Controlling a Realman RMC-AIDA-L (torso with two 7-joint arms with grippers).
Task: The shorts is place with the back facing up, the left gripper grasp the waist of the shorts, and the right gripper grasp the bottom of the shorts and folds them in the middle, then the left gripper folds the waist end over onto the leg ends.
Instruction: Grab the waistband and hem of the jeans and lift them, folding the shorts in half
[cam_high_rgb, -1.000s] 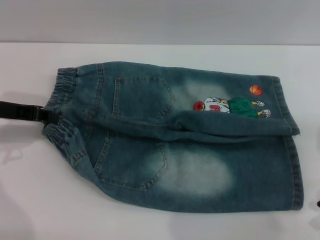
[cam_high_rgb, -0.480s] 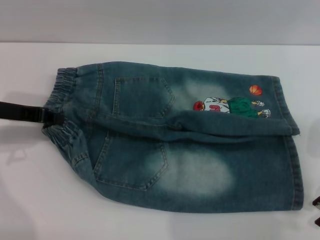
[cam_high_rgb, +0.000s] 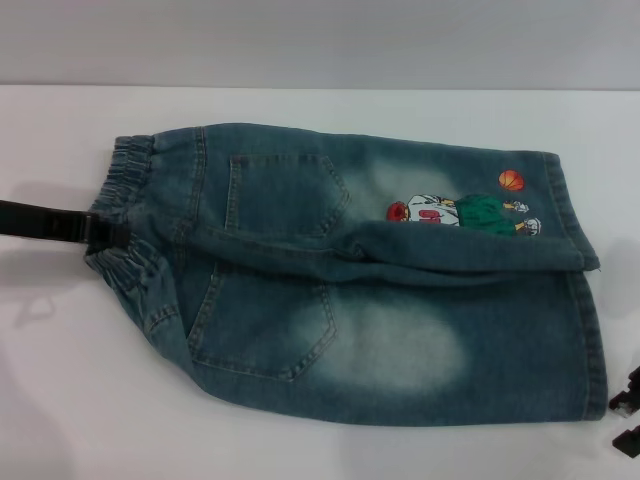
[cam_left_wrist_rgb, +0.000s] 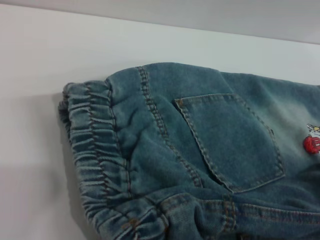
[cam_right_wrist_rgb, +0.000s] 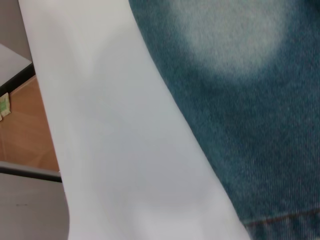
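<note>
A white bench (cam_high_rgb: 60, 400) carries the denim shorts (cam_high_rgb: 380, 300) across its middle, back up, waist toward the left edge, leg hems toward the right. The faded blue denim shows two patch pockets, pale worn patches and a cartoon print (cam_high_rgb: 462, 212) with an orange ball. The left wrist view alone shows the gathered elastic waistband (cam_left_wrist_rgb: 95, 150) and its orange stitching closely. The left gripper (cam_high_rgb: 95, 232) meets the waistband; its grip cannot be told. The right gripper (cam_high_rgb: 625, 420) sits at the bench's right edge beside the hem, its opening unclear.
</note>
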